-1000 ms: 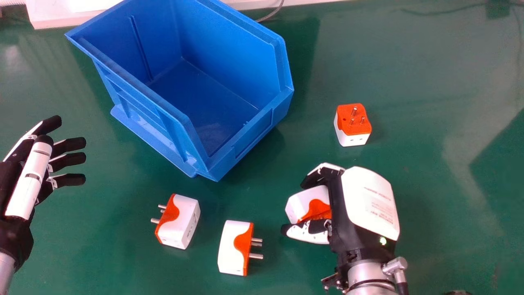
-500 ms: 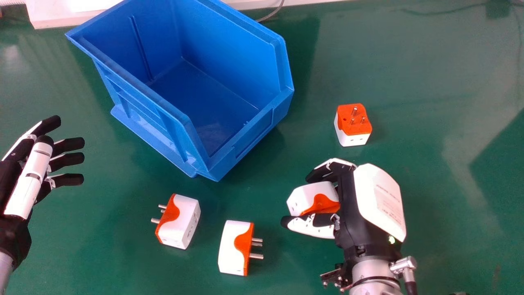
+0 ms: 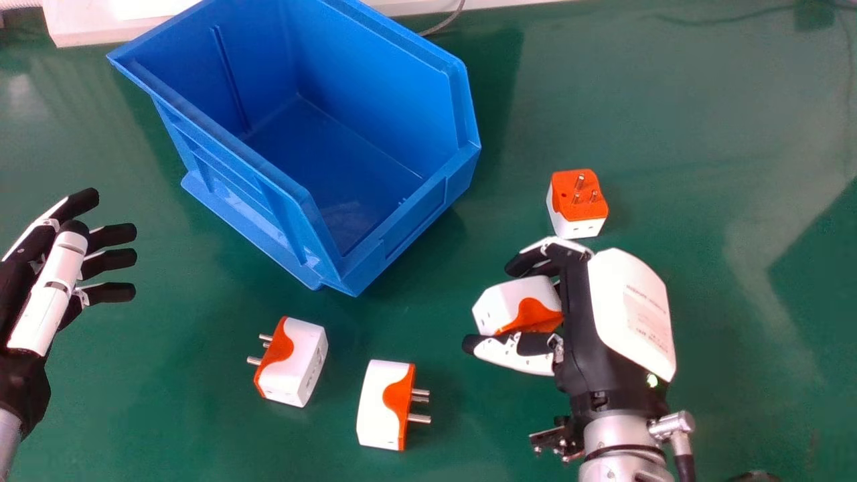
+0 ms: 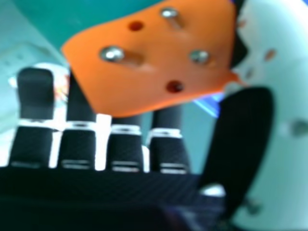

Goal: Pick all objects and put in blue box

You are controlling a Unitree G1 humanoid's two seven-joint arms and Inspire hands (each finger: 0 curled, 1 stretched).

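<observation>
Green tabletop [image 3: 710, 321], blue box [image 3: 375, 87] at the far left-centre. We've got the right robot hand [image 3: 629, 314] clamped on one plug adapter [image 3: 499, 304], right of the box and on the near side. Over the last second both rise a little. We read that as carry underway, but we need a swing left to reach the box. Held adapter: blocky white body, orange pin face, three metal pins [image 4: 113, 54], slightly tilted. Three loose adapters [image 3: 385, 405] remain to pick. Left robot hand [image 3: 50, 294] idle at left edge, fingers apart.
</observation>
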